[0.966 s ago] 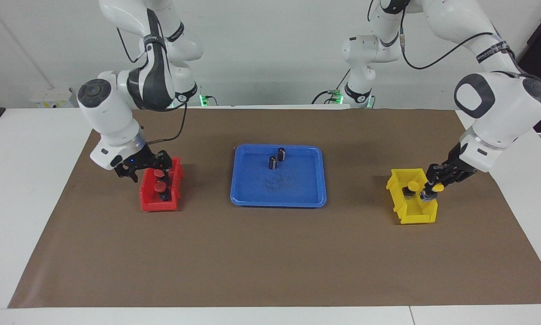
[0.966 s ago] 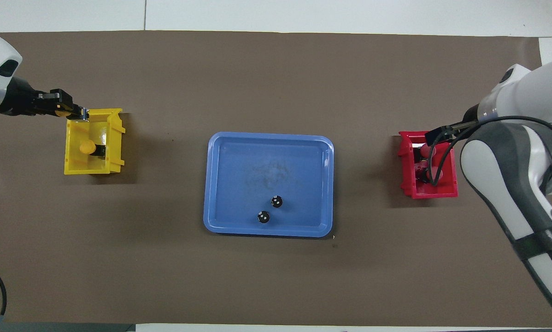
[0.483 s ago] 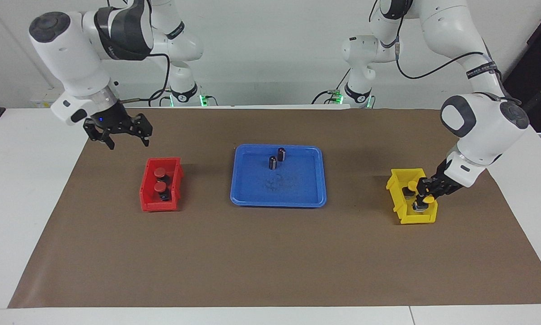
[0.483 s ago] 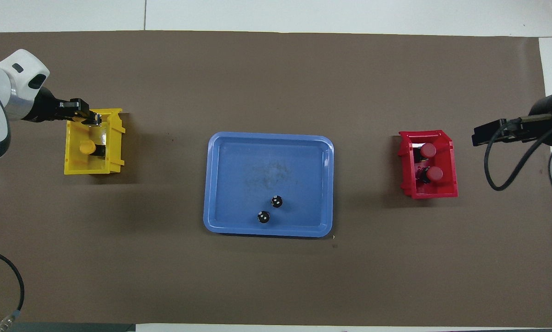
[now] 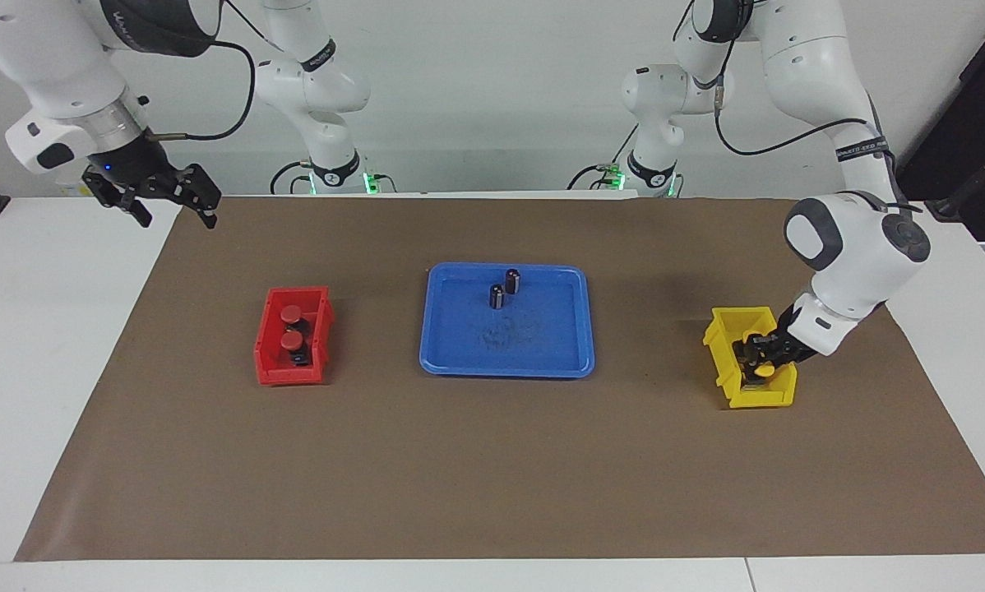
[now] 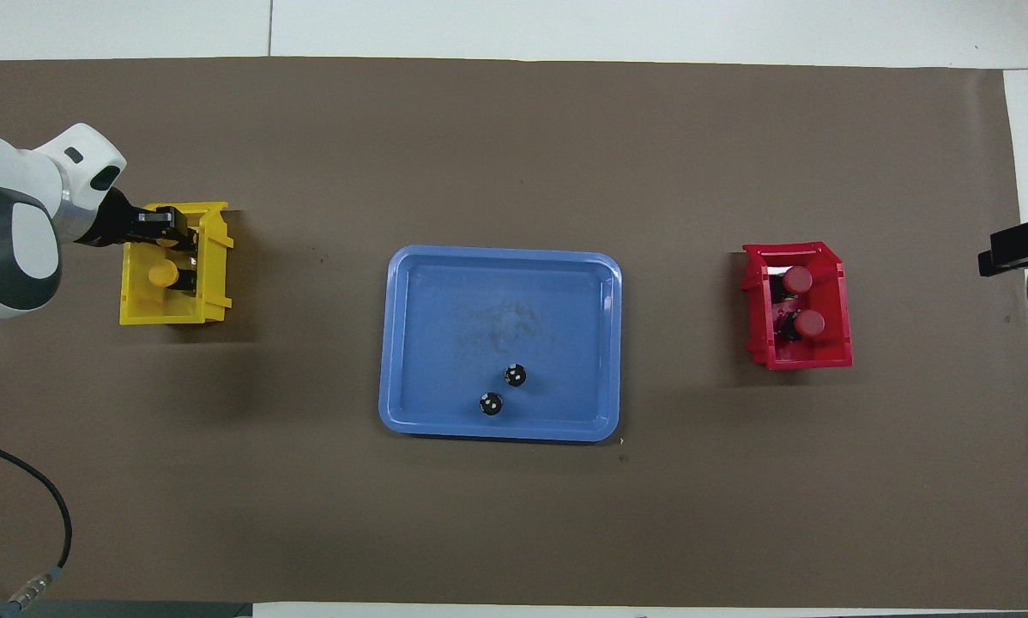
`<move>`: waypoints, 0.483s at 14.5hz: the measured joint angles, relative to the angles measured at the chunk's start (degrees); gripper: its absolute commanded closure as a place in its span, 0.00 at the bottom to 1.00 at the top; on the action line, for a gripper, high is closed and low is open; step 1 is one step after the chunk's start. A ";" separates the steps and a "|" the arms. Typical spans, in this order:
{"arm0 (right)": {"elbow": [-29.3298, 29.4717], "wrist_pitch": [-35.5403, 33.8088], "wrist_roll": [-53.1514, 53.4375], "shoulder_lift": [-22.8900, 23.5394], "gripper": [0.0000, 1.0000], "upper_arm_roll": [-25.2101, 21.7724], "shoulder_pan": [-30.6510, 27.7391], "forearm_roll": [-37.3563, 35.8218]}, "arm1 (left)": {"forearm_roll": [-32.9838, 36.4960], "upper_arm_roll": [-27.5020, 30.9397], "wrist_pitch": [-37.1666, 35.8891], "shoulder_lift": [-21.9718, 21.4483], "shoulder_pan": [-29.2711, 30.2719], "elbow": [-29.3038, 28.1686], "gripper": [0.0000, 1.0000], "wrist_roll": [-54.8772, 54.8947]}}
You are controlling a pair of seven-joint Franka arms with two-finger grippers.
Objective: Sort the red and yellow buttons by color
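Wall: I see a plain white wall [image 5: 492, 99] at the robots' end of the table, evenly lit.
Table: I have a white table [image 5: 40, 345] with a seam line in its top [image 6: 271, 26] at the end farthest from the robots.
Mat: I see a brown paper mat [image 5: 492, 460] covering most of the tabletop, flat, with white margins showing at both arm ends.
Corner: I see a dark panel [image 5: 982, 107] at the left arm's end.
Light: I get soft, diffuse light and faint shadows on the mat.

Bright, even light from above leaves only soft, short shadows beside the blue plastic tray [image 5: 506, 363] and the red plastic bin [image 6: 840, 296] on the matte brown mat [image 5: 492, 469], both views sharp throughout.
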 measured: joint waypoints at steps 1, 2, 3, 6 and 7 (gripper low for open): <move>0.00 -0.01 0.00 0.19 0.00 0.00 -0.06 0.00 | 0.00 0.00 -0.05 -0.06 0.00 0.03 0.34 0.08; 0.00 -0.02 0.00 0.27 0.00 0.00 -0.06 0.00 | 0.00 -0.01 -0.09 0.00 0.00 0.03 0.33 0.13; 0.00 -0.04 0.00 0.27 0.00 0.03 -0.06 0.00 | 0.00 -0.01 -0.22 0.01 0.00 0.12 0.32 0.14; 0.01 -0.13 0.00 0.27 0.00 0.13 -0.06 0.00 | -0.05 -0.02 -1.60 -0.03 -0.01 1.91 0.31 0.17; 0.01 -0.13 0.00 0.27 0.00 0.12 -0.06 0.00 | -0.08 -0.02 -2.46 -0.06 0.00 2.92 0.30 0.17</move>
